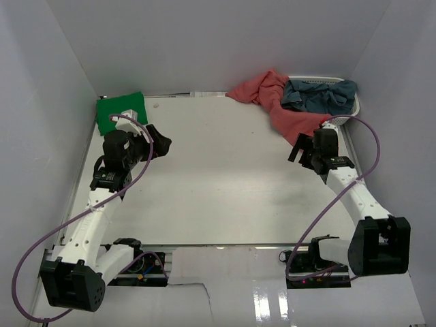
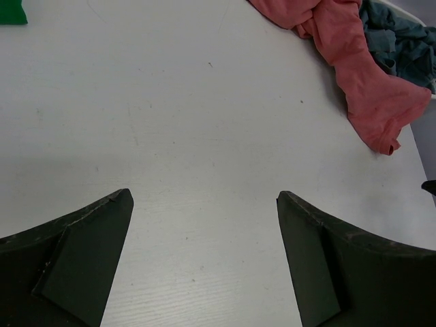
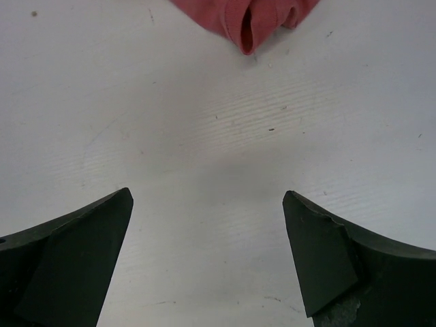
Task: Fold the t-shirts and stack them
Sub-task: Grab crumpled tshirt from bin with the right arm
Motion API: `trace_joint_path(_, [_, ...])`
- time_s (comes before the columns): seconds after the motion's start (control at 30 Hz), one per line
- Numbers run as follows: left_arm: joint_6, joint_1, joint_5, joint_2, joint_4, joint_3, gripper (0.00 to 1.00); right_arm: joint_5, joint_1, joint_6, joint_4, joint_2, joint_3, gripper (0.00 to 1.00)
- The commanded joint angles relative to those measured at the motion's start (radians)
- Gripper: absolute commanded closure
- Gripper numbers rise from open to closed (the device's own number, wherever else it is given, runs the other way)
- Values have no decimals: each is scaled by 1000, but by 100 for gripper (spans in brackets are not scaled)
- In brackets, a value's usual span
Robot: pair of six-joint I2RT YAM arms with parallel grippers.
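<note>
A salmon-red t-shirt [image 1: 276, 102] lies crumpled at the back right, trailing out of the basket onto the table; it also shows in the left wrist view [image 2: 354, 65] and its hem in the right wrist view [image 3: 245, 17]. Grey-blue t-shirts [image 1: 319, 95] are bunched in the basket [image 2: 402, 48]. A green t-shirt [image 1: 120, 112] lies folded at the back left, its corner showing in the left wrist view [image 2: 10, 12]. My left gripper [image 1: 162, 144] [image 2: 204, 197] hangs open over bare table. My right gripper [image 1: 298, 151] [image 3: 208, 197] is open too, just short of the red shirt's hem.
A white lattice basket [image 1: 352, 109] stands in the back right corner. White walls enclose the table [image 1: 218, 184] on the left, back and right. Purple cables [image 1: 143, 170] loop off both arms.
</note>
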Motion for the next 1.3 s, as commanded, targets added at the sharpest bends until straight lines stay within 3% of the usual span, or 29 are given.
trace_joint_path(0.0, [9,1,0,-42,7,-2,2,82,-4,66,89,74,28,2])
trace_joint_path(0.2, [6,1,17,-41,4,-4,2,177,-18,85,155,206,77,0])
trace_joint_path(0.43, [0,1,32,-30,7,-4,2,208,-53,70,230,330,146,6])
trace_joint_path(0.63, [0,1,35,-28,7,-5,2,168,-70,68,261,488,239,16])
trace_joint_path(0.77, [1,3,28,-27,7,-5,2,154,-70,67,273,562,297,18])
trace_joint_path(0.87, [3,1,20,-22,4,-4,2,136,-70,60,264,608,347,28])
trace_joint_path(0.93, [5,1,15,-18,4,-2,2,135,-69,60,267,622,359,28])
trace_joint_path(1.03, [6,1,14,-11,4,1,2,138,-69,56,269,645,379,37])
trace_joint_path(1.27, [6,1,11,2,4,2,2,148,-69,45,221,697,434,34])
